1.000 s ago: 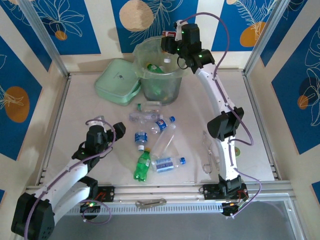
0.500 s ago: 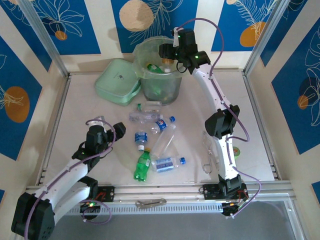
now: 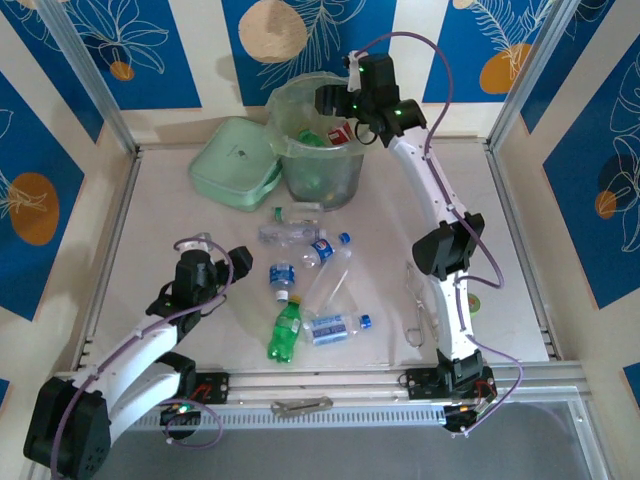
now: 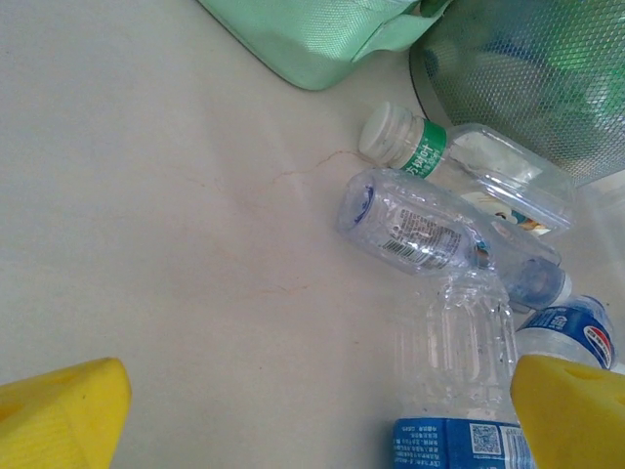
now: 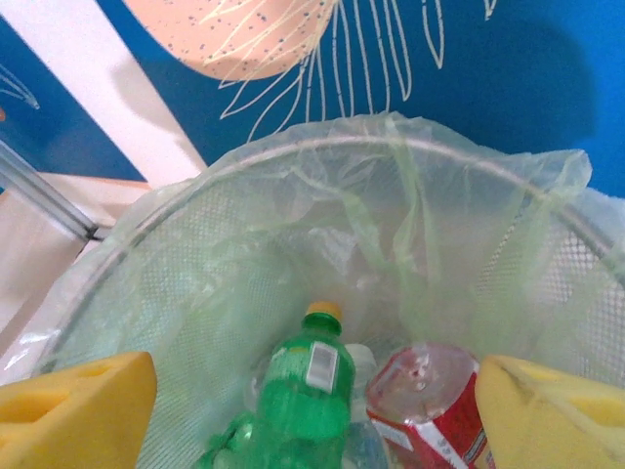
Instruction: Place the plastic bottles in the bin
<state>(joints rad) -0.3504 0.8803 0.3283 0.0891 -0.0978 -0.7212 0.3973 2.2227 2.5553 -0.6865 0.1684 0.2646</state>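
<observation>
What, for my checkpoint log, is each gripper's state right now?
Left gripper: open, holding nothing.
Right gripper: open above the bin, holding nothing.

table, left side: bare from the lid down to the left gripper, pads spread, passage free; the strip right of the right arm has a small green item. table, middle: blocked by lying clear bottles, touching or just beside one another, a green bottle at the near end; tongs lie near the right arm's lower link. bin: mouth unobstructed under the wide-spread right gripper; dropped bottles lie low inside; liner slack along the wall.
</observation>
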